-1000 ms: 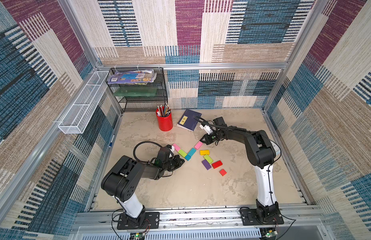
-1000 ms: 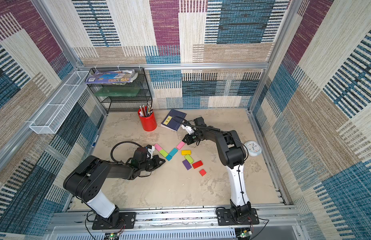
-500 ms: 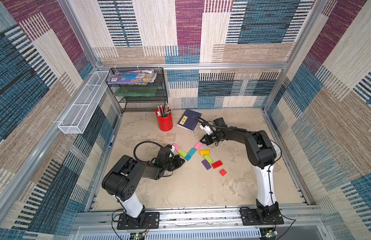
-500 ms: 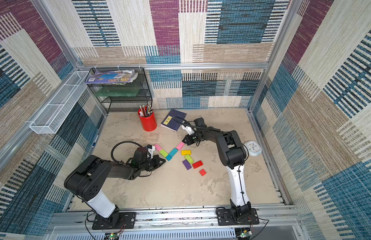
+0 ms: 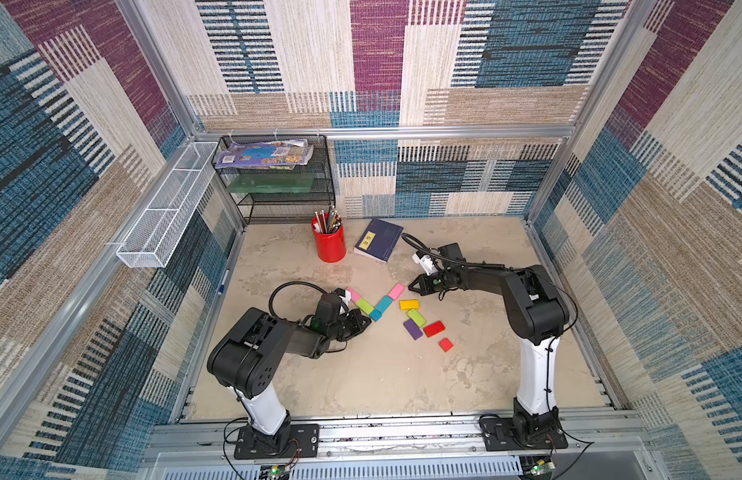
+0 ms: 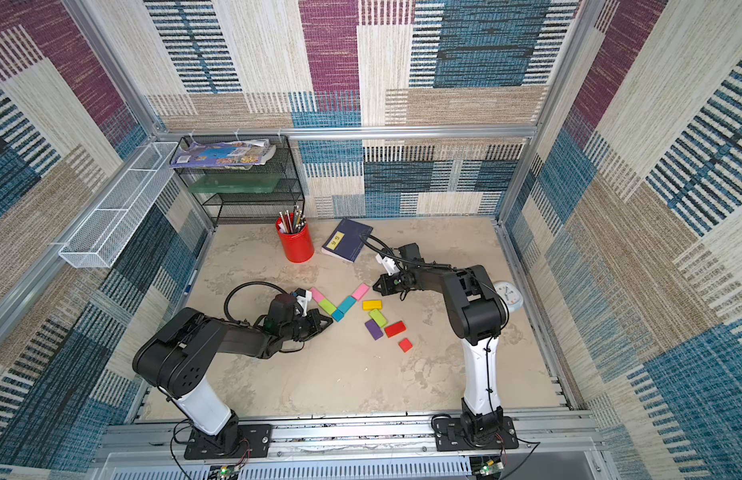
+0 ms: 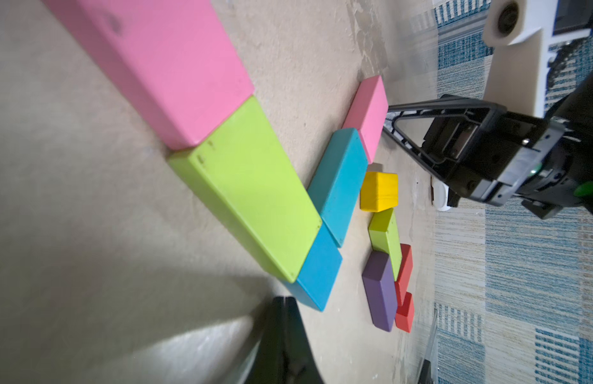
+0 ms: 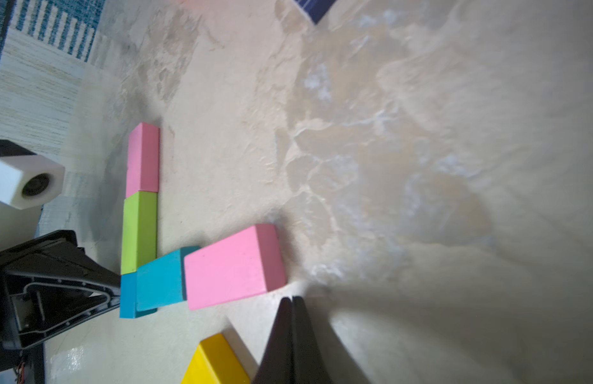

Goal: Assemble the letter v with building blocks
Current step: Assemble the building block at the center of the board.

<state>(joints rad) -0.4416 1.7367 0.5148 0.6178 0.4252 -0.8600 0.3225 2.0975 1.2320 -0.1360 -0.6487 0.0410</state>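
Five building blocks lie in a V: pink [image 5: 354,294], lime green [image 5: 365,306], a teal square [image 5: 376,314] at the point, a teal rectangle [image 5: 384,303] and pink [image 5: 396,291]. To the right lie loose yellow [image 5: 409,304], lime [image 5: 416,318], purple [image 5: 413,329] and red [image 5: 434,328] blocks and a red square [image 5: 446,344]. My left gripper [image 5: 367,322] is shut and empty, its tip [image 7: 284,299] just beside the teal square [image 7: 318,276]. My right gripper [image 5: 411,287] is shut and empty, its tip [image 8: 292,298] close to the outer pink block [image 8: 233,266].
A red pencil cup [image 5: 329,245] and a navy book [image 5: 378,240] stand behind the blocks. A black wire shelf [image 5: 278,183] fills the back left corner and a white wire basket [image 5: 165,208] hangs on the left wall. A white clock [image 6: 506,293] lies behind the right arm.
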